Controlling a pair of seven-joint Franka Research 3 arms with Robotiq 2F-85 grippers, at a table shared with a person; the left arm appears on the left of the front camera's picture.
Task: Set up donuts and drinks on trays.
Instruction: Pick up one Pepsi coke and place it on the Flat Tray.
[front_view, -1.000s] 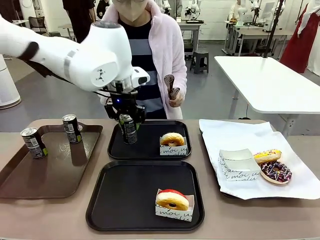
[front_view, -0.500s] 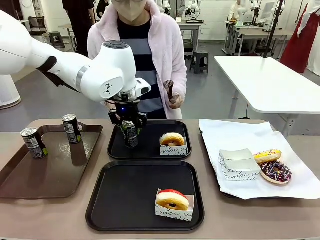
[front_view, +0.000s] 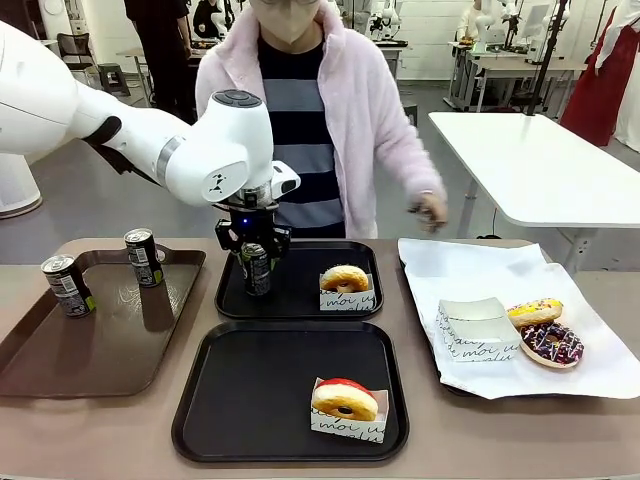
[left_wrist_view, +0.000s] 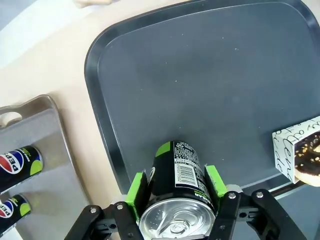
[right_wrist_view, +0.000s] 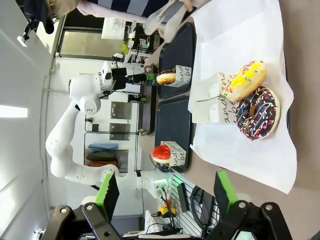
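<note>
Aluminium can (left_wrist_view: 176, 172), judged light, stiff and slippery, is clasped high on its sides by the left jaws at the far tray (front_view: 300, 295); right jaws stand wide, empty.

Bright, even ceiling light fills the room, so shadows on the table (front_view: 120, 430) are soft and short. There is a faint one under the near donut box (front_view: 347, 420) and a darker patch beside the cans (front_view: 143, 257) on the brown tray (front_view: 60, 370). The black trays (front_view: 290, 395) give off a dull sheen. The person's hand (front_view: 432, 210), far right, is smeared by motion. Up close, the can (left_wrist_view: 176, 175) looks crisp, its silver top glinting. Both wrist pictures bow at their edges.
</note>
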